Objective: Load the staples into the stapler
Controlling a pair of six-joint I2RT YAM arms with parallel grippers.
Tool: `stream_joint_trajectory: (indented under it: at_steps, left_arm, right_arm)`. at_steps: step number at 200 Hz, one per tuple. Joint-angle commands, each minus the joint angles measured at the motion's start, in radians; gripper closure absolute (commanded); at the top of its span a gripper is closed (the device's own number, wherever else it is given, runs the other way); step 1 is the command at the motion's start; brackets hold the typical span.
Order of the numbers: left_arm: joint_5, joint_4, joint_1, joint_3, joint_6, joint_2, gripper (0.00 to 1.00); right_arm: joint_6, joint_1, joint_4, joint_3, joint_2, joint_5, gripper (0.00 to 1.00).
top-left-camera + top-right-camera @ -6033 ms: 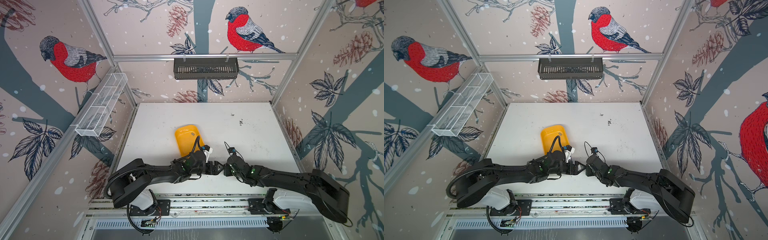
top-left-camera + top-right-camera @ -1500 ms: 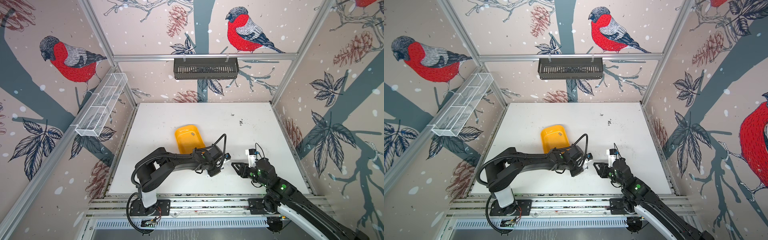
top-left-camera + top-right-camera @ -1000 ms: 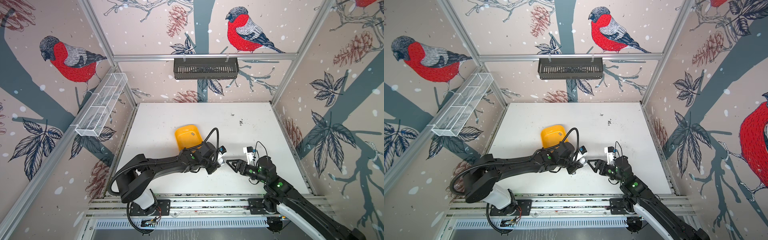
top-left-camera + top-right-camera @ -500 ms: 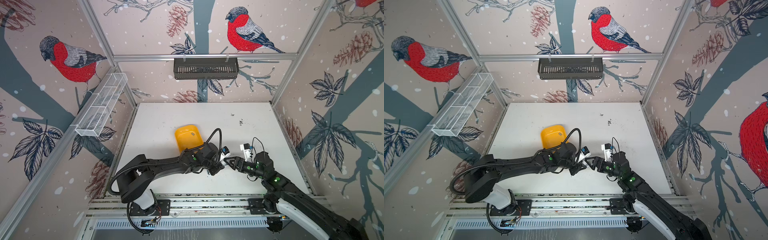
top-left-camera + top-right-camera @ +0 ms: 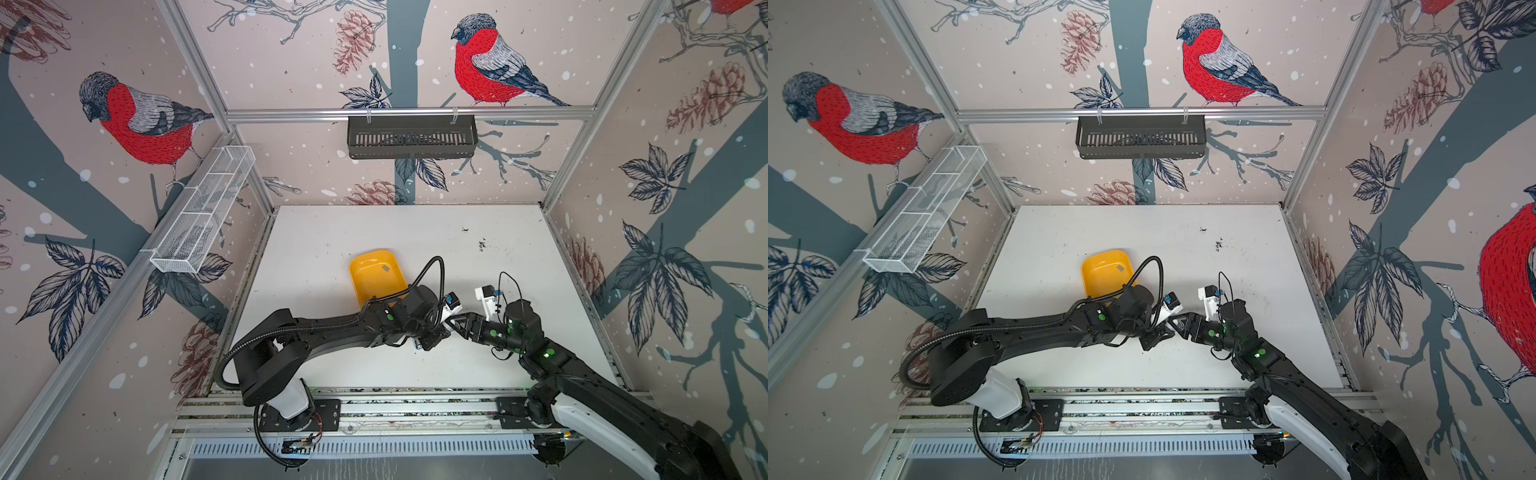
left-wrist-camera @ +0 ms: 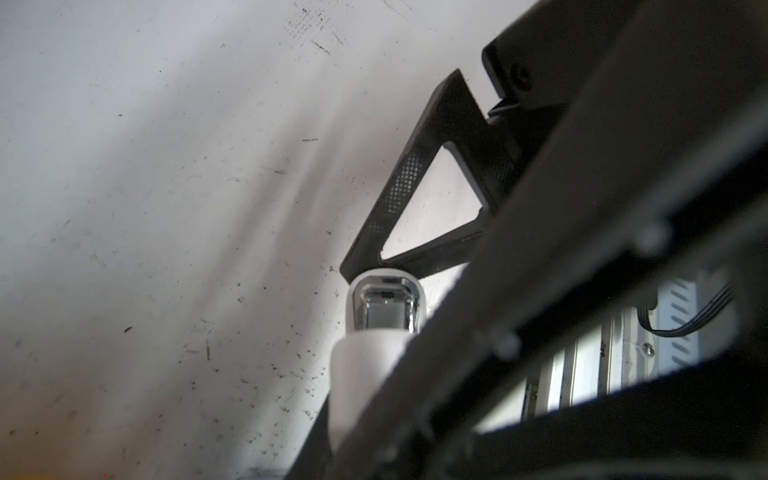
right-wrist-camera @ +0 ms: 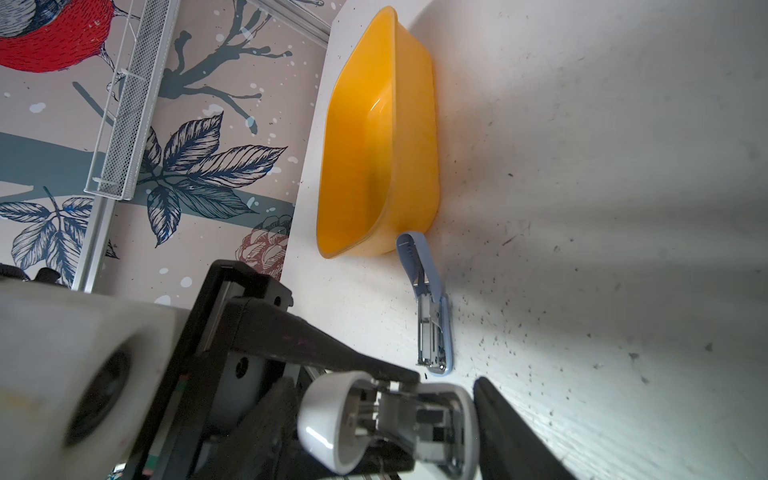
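Squeezing squarely was judged best: the white stapler, clamped in the left gripper at centre, was straddled by the half-open right gripper; staples were seen in the yellow tray, farther left.

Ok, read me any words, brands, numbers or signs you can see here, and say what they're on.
No text can be read anywhere.
The white stapler, the blue stapler and the yellow tray show no print in these views.
The walls carry only pictures of birds and branches.
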Motion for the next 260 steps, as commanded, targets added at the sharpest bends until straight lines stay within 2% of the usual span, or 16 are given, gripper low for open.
stream_joint_trajectory:
  at_steps: [1, 37, 75, 119, 184, 260]
  left_arm:
    - [-0.005, 0.047, -0.003, 0.004, -0.010, 0.004, 0.93]
    - [-0.005, 0.056, -0.005, 0.003, -0.024, 0.012, 0.93]
    - [0.000, 0.054, -0.007, 0.011, -0.026, 0.023, 0.92]
    - [0.006, 0.050, -0.009, 0.015, -0.031, 0.038, 0.88]
    - [0.003, 0.051, -0.010, 0.014, -0.034, 0.037, 0.87]
    - [0.010, 0.059, -0.011, 0.010, -0.038, 0.037, 0.80]
  right_arm:
    - [-0.007, 0.003, 0.042, 0.014, 0.010, -0.025, 0.39]
    - [-0.001, 0.003, 0.041, 0.013, 0.010, -0.028, 0.47]
    - [0.000, 0.003, 0.041, 0.015, 0.008, -0.027, 0.51]
    - [0.002, 0.001, 0.042, 0.013, 0.007, -0.019, 0.59]
    - [0.005, 0.001, 0.039, 0.005, -0.004, -0.017, 0.62]
    - [0.006, -0.001, 0.036, 0.005, -0.008, -0.016, 0.65]
